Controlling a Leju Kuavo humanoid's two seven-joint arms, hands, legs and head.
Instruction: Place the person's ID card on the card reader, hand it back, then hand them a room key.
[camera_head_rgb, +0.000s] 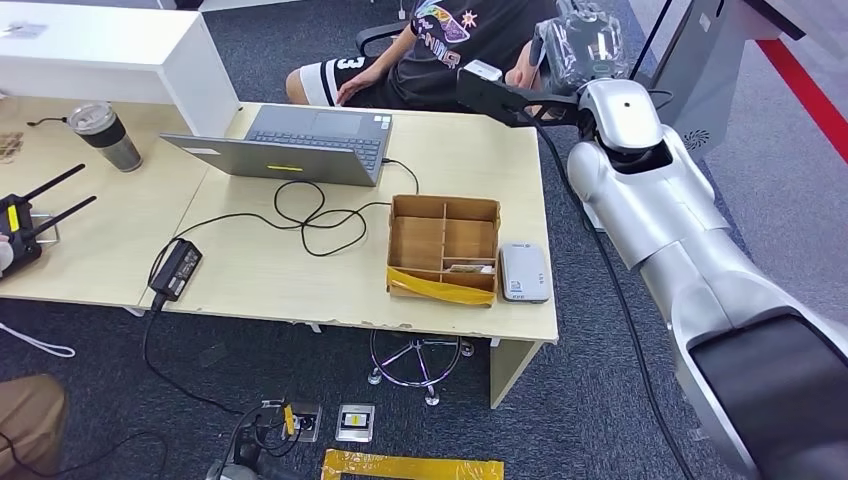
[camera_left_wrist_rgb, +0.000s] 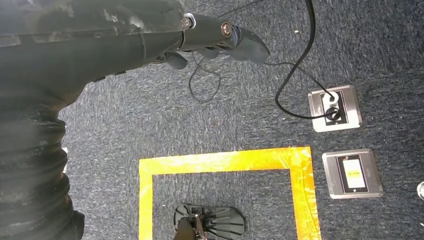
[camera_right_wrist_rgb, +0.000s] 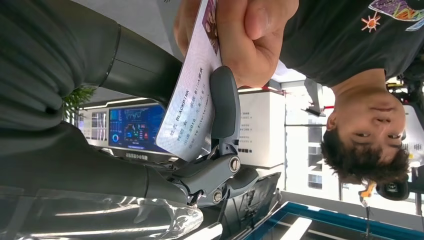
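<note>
ID card (camera_right_wrist_rgb: 187, 107) between hand (camera_right_wrist_rgb: 220, 145) and person's hand (camera_right_wrist_rgb: 240, 40)

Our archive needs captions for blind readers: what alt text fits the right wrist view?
A person's hand and the robot's grey right hand both hold a white printed ID card, the robot's fingers against its face.
</note>
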